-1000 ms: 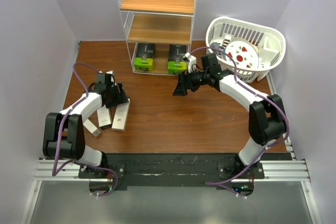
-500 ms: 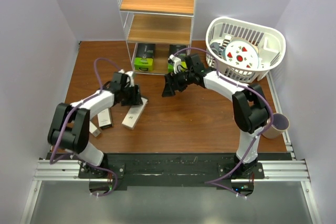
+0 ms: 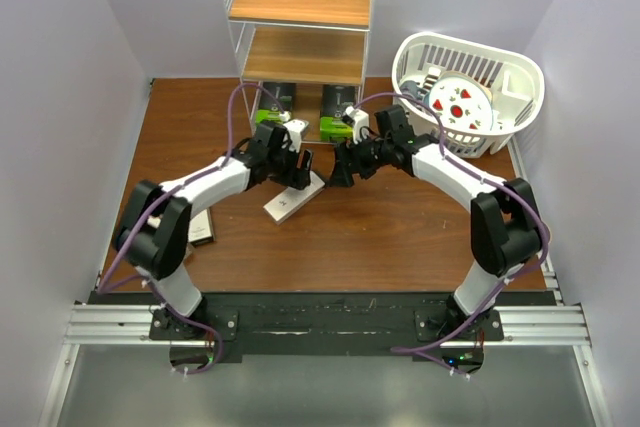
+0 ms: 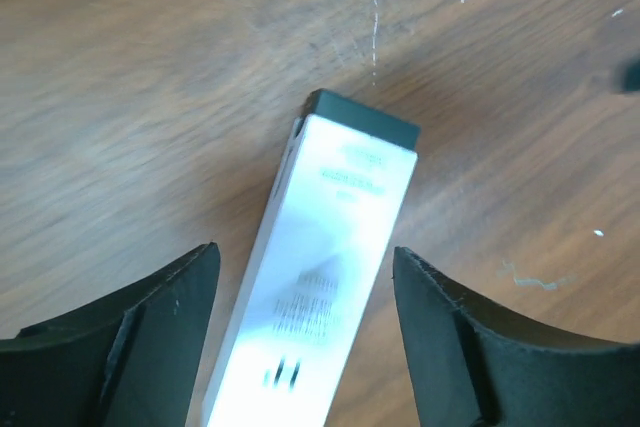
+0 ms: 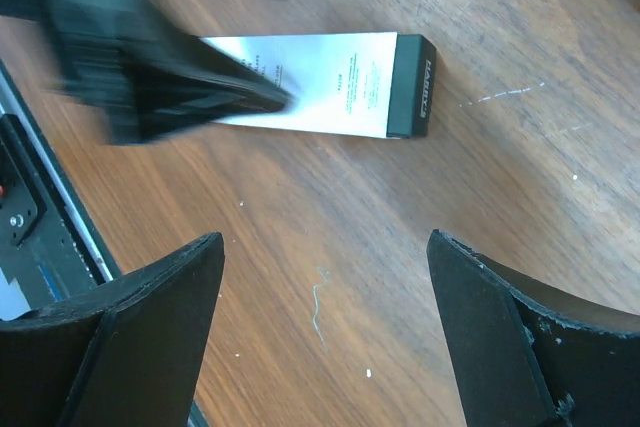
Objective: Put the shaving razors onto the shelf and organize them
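Note:
A slim white carton with a dark end (image 3: 292,198) lies on the brown table in front of the shelf (image 3: 300,55). My left gripper (image 3: 299,169) is open and straddles it; in the left wrist view the carton (image 4: 335,247) lies between the fingers with a gap on each side. My right gripper (image 3: 340,173) is open and empty just right of the carton; its wrist view shows the carton (image 5: 340,83) ahead of the open gripper (image 5: 325,239). Two black packs with lime-green ends (image 3: 272,113) (image 3: 337,119) sit on the shelf's bottom tier.
Another slim carton (image 3: 202,228) lies at the left, partly hidden by my left arm. A white slatted basket (image 3: 520,87) holding a plate and other items stands at the back right. The shelf's two upper tiers hold nothing.
My left gripper has moved right, from the left side to the table's middle, and the white carton has moved with it. My right gripper shifted slightly and stays near the shelf front.

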`<act>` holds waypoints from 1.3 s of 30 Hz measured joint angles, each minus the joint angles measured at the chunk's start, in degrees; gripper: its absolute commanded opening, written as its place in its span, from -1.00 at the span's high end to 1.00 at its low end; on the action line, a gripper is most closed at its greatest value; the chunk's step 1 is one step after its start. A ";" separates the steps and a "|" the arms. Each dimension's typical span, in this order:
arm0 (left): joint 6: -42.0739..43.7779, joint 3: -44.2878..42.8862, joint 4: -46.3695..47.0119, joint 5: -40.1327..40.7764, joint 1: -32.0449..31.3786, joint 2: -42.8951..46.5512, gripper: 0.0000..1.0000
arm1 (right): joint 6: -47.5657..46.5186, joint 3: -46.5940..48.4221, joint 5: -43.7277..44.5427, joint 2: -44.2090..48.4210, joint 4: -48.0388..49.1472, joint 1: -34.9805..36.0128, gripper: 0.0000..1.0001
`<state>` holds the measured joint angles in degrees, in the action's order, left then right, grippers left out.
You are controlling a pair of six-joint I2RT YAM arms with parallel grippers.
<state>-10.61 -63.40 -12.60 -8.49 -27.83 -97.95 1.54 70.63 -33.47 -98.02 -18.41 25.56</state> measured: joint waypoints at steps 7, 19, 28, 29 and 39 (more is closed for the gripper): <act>-2.14 7.58 -2.32 1.29 3.28 13.79 0.85 | 2.25 3.50 0.94 -7.65 1.55 0.04 -0.65; -6.86 16.41 -7.56 -0.68 8.13 14.25 1.00 | 7.91 7.34 -1.84 -17.11 5.16 0.42 -0.47; -6.97 15.28 -9.77 -2.43 8.39 13.35 1.00 | 9.42 7.78 -2.27 -18.47 8.37 2.47 -0.49; -6.97 15.17 -10.29 -2.29 8.39 13.51 1.00 | 9.44 7.98 -2.25 -18.93 8.46 2.56 -0.49; -6.80 17.14 -14.32 -2.91 8.72 15.87 1.00 | 9.20 13.00 -1.51 -22.58 8.48 2.56 -0.51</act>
<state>-17.41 -46.26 -26.92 -11.40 -19.11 -82.08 10.74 83.64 -34.98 -120.60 -9.93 28.12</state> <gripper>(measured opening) 0.013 0.746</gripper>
